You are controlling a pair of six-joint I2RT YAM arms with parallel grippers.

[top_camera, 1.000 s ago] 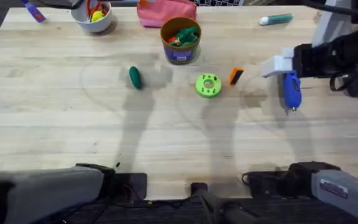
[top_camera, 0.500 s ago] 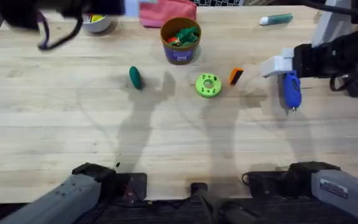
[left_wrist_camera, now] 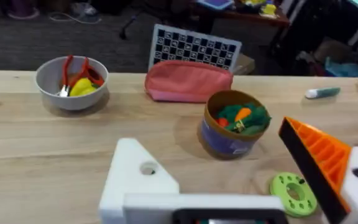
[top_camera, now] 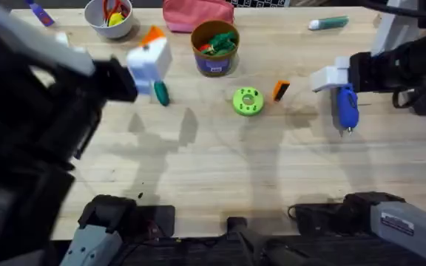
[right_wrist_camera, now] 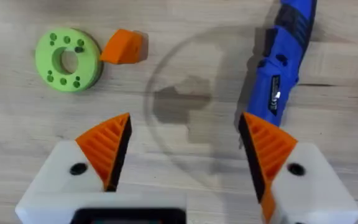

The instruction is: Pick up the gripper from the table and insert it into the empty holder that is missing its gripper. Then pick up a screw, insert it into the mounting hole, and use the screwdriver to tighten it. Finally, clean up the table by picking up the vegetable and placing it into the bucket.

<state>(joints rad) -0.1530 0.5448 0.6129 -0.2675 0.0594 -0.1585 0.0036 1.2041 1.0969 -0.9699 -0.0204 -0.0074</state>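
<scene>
Right gripper (right_wrist_camera: 185, 152) wide open, empty, beside blue pen-shaped screwdriver (right_wrist_camera: 283, 59) — small orange ribbed gripper wedge (right_wrist_camera: 123, 47) lies apart; left gripper (left_wrist_camera: 244, 180) open, empty.

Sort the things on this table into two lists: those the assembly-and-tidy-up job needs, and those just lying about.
Needed for the job:
orange gripper finger
blue screwdriver
white mount with its mounting hole
toy cucumber
orange-brown bucket
green disc

Just lying about:
pink pouch
white bowl
teal marker
</scene>
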